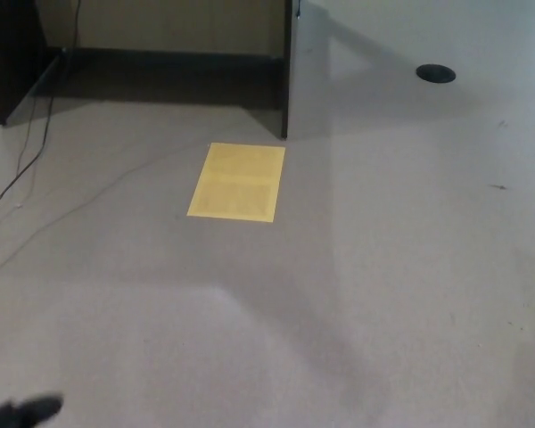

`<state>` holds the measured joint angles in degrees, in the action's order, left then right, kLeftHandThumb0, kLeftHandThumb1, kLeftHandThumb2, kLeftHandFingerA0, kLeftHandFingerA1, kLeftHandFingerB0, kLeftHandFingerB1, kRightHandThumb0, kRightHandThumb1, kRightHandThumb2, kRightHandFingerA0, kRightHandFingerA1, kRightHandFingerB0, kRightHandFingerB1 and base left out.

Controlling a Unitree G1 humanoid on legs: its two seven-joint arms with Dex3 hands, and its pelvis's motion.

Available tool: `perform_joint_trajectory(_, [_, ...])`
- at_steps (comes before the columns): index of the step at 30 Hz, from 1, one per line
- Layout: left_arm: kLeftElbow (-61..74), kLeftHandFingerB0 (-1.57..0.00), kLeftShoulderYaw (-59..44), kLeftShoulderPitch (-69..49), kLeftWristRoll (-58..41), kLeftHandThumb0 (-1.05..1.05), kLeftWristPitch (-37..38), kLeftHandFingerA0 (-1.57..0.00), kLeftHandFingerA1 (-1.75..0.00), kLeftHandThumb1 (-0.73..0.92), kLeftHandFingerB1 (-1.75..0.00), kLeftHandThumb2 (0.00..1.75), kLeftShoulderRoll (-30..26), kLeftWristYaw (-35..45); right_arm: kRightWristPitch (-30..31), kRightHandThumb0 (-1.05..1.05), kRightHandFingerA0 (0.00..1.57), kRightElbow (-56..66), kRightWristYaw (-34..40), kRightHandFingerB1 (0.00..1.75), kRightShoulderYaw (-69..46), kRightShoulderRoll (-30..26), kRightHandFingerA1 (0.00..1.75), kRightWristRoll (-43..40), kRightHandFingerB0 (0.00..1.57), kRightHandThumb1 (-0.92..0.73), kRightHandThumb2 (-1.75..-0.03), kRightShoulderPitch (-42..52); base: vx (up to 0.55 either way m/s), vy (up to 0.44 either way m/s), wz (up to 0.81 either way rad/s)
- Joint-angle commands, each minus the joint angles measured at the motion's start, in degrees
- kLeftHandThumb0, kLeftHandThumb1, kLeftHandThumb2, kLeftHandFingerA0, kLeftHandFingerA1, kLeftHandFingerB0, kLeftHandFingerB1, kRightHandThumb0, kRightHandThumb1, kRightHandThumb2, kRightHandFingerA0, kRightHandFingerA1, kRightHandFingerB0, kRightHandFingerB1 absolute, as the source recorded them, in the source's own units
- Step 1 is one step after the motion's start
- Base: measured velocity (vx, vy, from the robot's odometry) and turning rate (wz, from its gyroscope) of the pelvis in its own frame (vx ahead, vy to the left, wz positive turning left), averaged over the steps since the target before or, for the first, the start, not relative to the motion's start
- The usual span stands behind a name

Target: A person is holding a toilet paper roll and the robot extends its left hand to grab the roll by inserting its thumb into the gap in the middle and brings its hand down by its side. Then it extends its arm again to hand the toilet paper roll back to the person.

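Head view, looking down at the floor. Nearest, at the bottom left corner of the frame, a dark blurred shape (22,411) just enters the picture; it is probably part of the robot's left hand, hanging low at the robot's side as the task's lowering step would have it, but too little shows to tell whether its fingers are spread or closed, or whether it holds anything. The right hand does not show. The toilet paper roll is nowhere visible, and neither is the person; if the roll is in the left hand, it lies outside the frame.

The floor (383,294) is a flat, matt, grey-beige surface, like short carpet, crossed by soft bands of shadow. Farther off, left of centre, a yellow rectangular sheet (237,182) lies flat on it, thin and faintly divided into panels. A thin dark cable (27,160) trails along the left edge. Beyond, a dark upright panel (287,71) rises from the floor, with a dark baseboard (160,58) along the far wall, and a small round black disc (436,73) sits near the far right.
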<state>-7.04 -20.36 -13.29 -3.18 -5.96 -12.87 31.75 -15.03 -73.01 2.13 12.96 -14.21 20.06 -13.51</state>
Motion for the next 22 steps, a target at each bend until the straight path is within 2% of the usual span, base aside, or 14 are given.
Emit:
perform_joint_trajectory(1, [-31.7, -0.28, 1.2, -4.5, 12.5, -0.23, 30.6, -0.26, -0.35, 0.46, -0.31, 0.56, -4.7, -22.5, -0.9, -0.35, 0.75, -0.4, 2.0, 0.45, -0.9, -3.1, 0.64, -0.2, 0.59, -0.67, -0.61, 3.0, 0.00, 0.000, 0.00])
perform_joint_trajectory(6, [-34.1, -0.28, 2.0, -3.1, 10.7, -0.22, 27.5, -0.25, -0.37, 0.44, -0.32, 0.57, -5.7, -20.7, -0.5, -0.35, 0.73, -0.5, 2.0, 0.45, -0.5, -3.3, 0.63, 0.2, 0.58, -0.67, -0.60, 3.0, 0.00, 0.000, 0.00])
perform_joint_trajectory(22, [-41.9, -0.29, 5.4, 0.4, 10.0, -0.23, 32.7, -0.28, -0.37, 0.43, -0.33, 0.57, -7.8, -22.9, -0.3, -0.35, 0.74, -0.1, 1.7, 0.45, -0.6, -3.3, 0.64, 0.0, 0.58, -0.67, -0.60, 1.8, 0.00, 0.000, 0.00])
